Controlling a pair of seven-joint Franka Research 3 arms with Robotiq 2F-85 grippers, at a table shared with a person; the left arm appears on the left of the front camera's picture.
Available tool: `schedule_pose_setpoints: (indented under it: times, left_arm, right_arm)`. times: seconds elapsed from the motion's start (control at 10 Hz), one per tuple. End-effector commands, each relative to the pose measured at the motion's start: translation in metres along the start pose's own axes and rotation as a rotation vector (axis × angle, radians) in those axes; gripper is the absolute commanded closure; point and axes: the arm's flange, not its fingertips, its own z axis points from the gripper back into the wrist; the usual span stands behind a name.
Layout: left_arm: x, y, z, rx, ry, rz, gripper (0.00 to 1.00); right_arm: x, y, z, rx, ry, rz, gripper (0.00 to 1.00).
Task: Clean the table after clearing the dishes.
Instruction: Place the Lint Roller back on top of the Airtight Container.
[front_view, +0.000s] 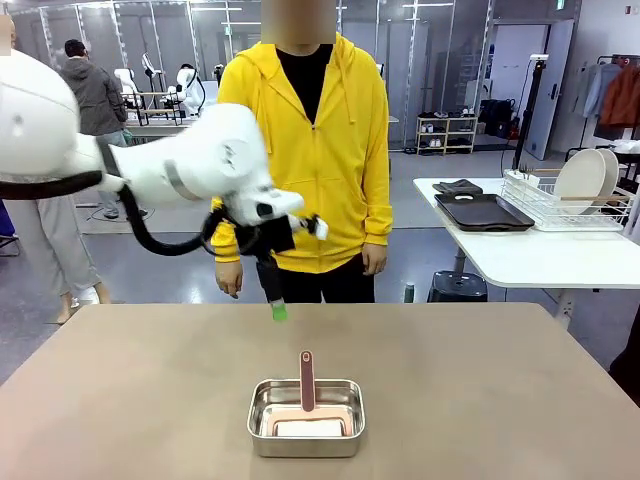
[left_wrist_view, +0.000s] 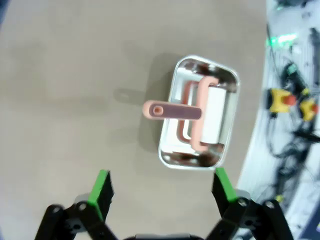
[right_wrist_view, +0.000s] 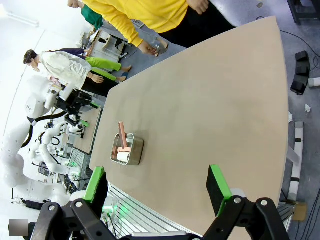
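The taupe-brown table (front_view: 140, 400) carries a steel pan (front_view: 306, 418) with a pink-handled roller (front_view: 307, 380) resting in it. My left gripper (front_view: 277, 308) hangs open above the table's far half, just beyond the pan. Looking down from the left wrist, the open left gripper (left_wrist_view: 162, 187) has the pan (left_wrist_view: 167, 150) and the roller (left_wrist_view: 172, 110) past its fingertips. My right gripper (right_wrist_view: 156, 185) is open and raised off the table's side, far from the pan (right_wrist_view: 134, 151). The dishes, white plates (front_view: 580, 180) in a rack and a dark tray (front_view: 483, 211), sit on the white side table.
A person in a yellow hoodie (front_view: 310, 150) stands at the far edge, hands down at their sides. The white side table (front_view: 540, 255) stands at the back right. Cables and a box with red buttons (left_wrist_view: 290, 100) lie beyond the table's edge.
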Motion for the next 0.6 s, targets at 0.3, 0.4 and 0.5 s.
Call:
schedule_pose_setpoints:
  times: [0.3, 0.4, 0.5]
  left_arm:
    - [-0.178, -0.003, 0.093, -0.179, -0.456, 0.459, 0.00]
    - [-0.219, -0.001, 0.104, -0.210, -0.554, 0.495, 0.00]
    - [-0.263, -0.001, 0.112, -0.219, -0.661, 0.545, 0.00]
  right_arm:
    - [-0.001, 0.001, 0.000, 0.008, -0.009, 0.014, 0.00]
    - [-0.001, 0.001, 0.000, 0.008, -0.009, 0.014, 0.00]
    - [-0.001, 0.001, 0.000, 0.008, -0.009, 0.014, 0.00]
